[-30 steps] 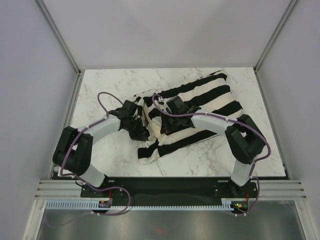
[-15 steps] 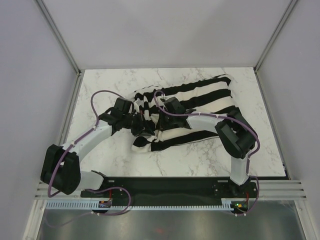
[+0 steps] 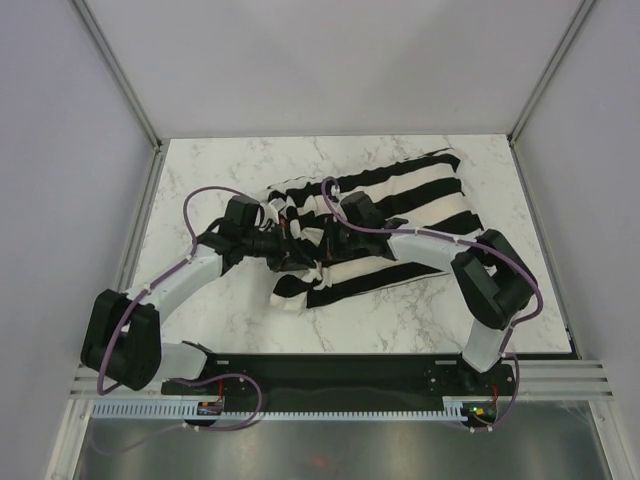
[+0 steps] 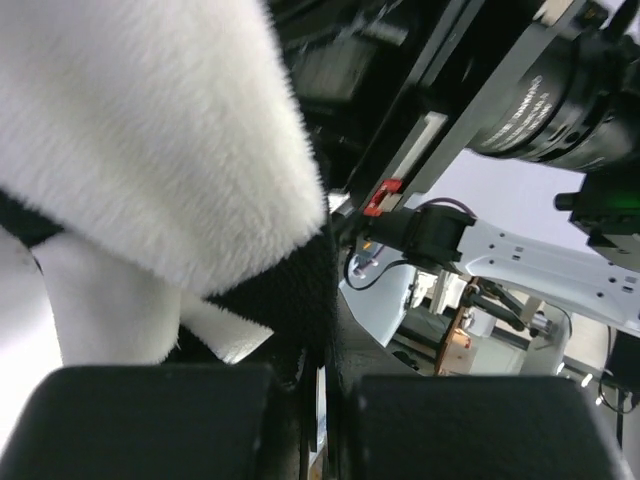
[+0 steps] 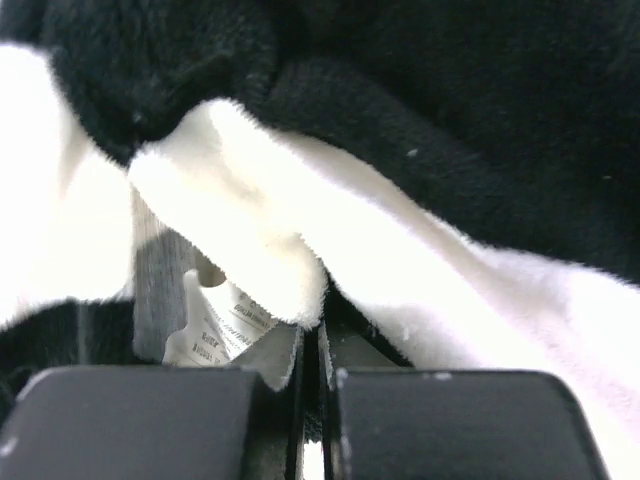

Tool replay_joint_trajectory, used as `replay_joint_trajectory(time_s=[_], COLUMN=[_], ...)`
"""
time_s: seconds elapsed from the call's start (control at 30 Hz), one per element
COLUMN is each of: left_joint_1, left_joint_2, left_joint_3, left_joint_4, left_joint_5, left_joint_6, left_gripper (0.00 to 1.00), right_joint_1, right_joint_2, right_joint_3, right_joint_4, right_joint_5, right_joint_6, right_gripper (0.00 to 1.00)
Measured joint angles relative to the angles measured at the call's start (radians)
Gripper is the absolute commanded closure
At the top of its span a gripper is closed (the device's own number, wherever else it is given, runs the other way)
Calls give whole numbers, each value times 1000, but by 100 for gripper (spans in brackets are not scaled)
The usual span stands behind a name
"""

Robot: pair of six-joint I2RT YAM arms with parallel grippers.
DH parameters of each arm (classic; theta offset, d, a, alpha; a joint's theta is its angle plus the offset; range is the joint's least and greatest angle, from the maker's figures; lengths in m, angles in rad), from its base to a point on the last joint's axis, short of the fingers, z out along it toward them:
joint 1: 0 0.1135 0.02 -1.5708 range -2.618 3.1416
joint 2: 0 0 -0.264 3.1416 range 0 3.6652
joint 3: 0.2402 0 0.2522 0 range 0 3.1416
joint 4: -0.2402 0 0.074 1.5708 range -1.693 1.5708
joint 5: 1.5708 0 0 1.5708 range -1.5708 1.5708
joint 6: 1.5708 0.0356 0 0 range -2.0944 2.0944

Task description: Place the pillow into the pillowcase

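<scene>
Top external: the striped pillowcase [image 3: 420,200] sprawls mid-frame on the desk [image 3: 200,165]; the pillow is unseen, perhaps inside. Left wrist: left claw [image 4: 322,350] clamped on pillowcase fabric. Right wrist: right claw [image 5: 310,345] pinches its tagged hem; opposing pulls could slip it free.

Striped pillowcase [image 3: 420,205]: one, bearing one white printed tag [image 5: 215,325]. Marble table [image 3: 220,170]: one. Robot arms: two in total, one left arm [image 3: 190,270] and one right arm [image 3: 430,245].

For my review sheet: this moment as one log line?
left gripper: shut on pillowcase | right gripper: shut on pillowcase | pillowcase: lying on table
</scene>
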Motion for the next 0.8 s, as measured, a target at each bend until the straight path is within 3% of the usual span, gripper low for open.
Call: replay_joint_trajectory(time_s=[0.13,0.27,0.43,0.5,0.53,0.6,0.8], left_joint_1=[1,2,36,67,89,124,143], left_joint_2=[27,94,143,151,161,180,180], left_joint_3=[1,1,-1,-11,-17,-32,-53], left_joint_4=[83,146,143,149,154,154,117], left_joint_5=[51,63,43,64,63,59,57], left_joint_6=[-34,-48,-51,-51,-51,-49,-6], left_gripper=[98,98,98,98,98,98,98], right_joint_1=[13,19,13,-13,-26,-54,-114], right_joint_2=[11,162,194,141,103,34,-63], right_joint_3=[5,125,126,64,35,1,-6], right_joint_4=[-25,-49,60,88,79,29,-130], right_joint_5=[-11,-72,-198,-216,-229,-241,-237], right_joint_6=[-28,-19,69,86,87,59,-49], right_gripper=[100,100,99,84,85,100,100])
